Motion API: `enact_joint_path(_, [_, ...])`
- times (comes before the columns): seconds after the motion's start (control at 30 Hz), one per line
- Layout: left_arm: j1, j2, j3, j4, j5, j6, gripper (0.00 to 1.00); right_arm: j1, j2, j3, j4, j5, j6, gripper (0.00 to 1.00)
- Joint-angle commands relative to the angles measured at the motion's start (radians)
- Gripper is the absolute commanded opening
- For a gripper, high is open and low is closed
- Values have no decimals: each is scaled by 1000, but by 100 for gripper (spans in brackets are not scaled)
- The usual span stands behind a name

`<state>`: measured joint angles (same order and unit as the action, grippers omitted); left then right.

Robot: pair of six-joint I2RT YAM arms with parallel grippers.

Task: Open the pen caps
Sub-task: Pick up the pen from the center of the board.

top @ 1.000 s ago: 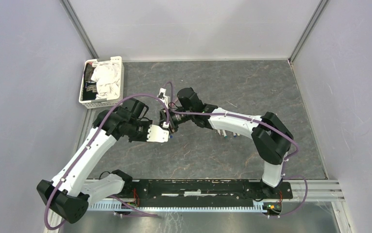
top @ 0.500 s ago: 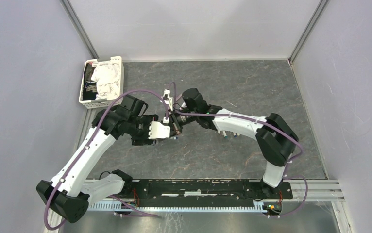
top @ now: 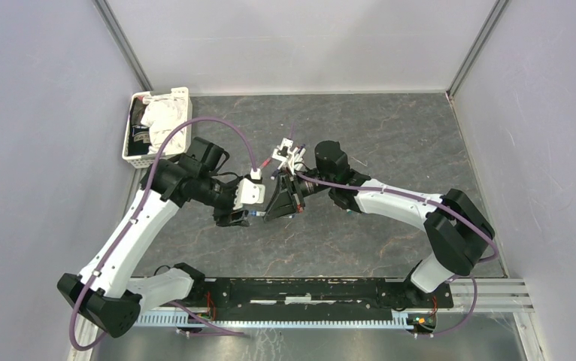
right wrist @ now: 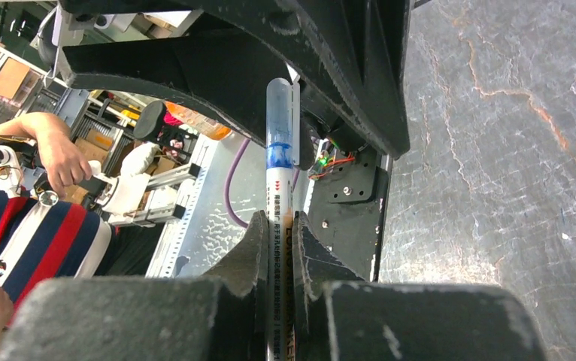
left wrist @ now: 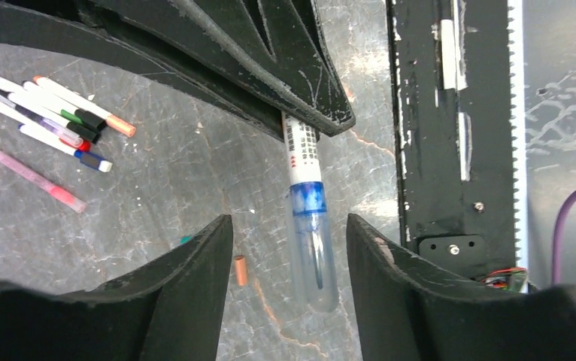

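Observation:
A white-barrelled pen [right wrist: 279, 197] is clamped in my right gripper [right wrist: 281, 224], which is shut on the barrel. The pen's see-through cap [left wrist: 311, 248], with a blue band at its base, sticks out between the fingers of my left gripper [left wrist: 289, 226]. Those fingers stand open on either side of the cap with gaps showing. In the top view the left gripper [top: 253, 214] and right gripper [top: 274, 210] meet tip to tip over the middle of the table. A loose orange cap [left wrist: 240, 271] lies on the table below.
Several capped pens [left wrist: 52, 116] lie in a bunch on the marbled table [top: 390, 135], with a pink pen [left wrist: 37, 180] apart from them. A white basket [top: 157, 128] of cloth stands at the back left corner. The black rail [top: 307, 289] runs along the near edge.
Both grippers have shifted right and slightly nearer, still tip to tip. The right arm's elbow has swung out to the right. The left jaws have gone from shut to open.

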<state>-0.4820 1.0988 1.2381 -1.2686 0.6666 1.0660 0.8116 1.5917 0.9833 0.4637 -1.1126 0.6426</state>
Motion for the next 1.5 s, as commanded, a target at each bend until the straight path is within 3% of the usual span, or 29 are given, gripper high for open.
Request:
enact_joint_path(0.0, [-3,15,43,-58,55,-7,58,1,-15,-5,146,-34,66,0])
enact_joint_path(0.13, [-3,14,42,-59,33,1,36,2,17,-10,219,-31,147,0])
enact_joint_path(0.2, [-3,11,46,-52,32,-6,30,3,31,-3,220,-27,160,0])
enact_joint_path(0.37, [-3,-10,38,-27,-15,4,33,2,65,2,230,-39,219,0])
enact_joint_path(0.57, [-3,-104,-25,30,-133,97,59,3,96,-25,288,-32,333,0])
enact_joint_path(0.73, [-3,-138,-38,46,-151,141,63,3,152,-40,568,-21,585,0])
enact_joint_path(0.9, [-4,-147,-48,80,-148,152,63,5,177,-26,609,-9,638,0])
enact_joint_path(1.03, [-6,-133,-42,80,-127,145,59,6,174,-26,609,-8,640,0])
enact_joint_path(1.3, [-11,-116,-32,92,-105,120,36,13,186,-21,599,12,646,0])
enact_joint_path(1.47, [-13,-116,-33,90,-84,114,30,27,206,-3,599,30,662,8])
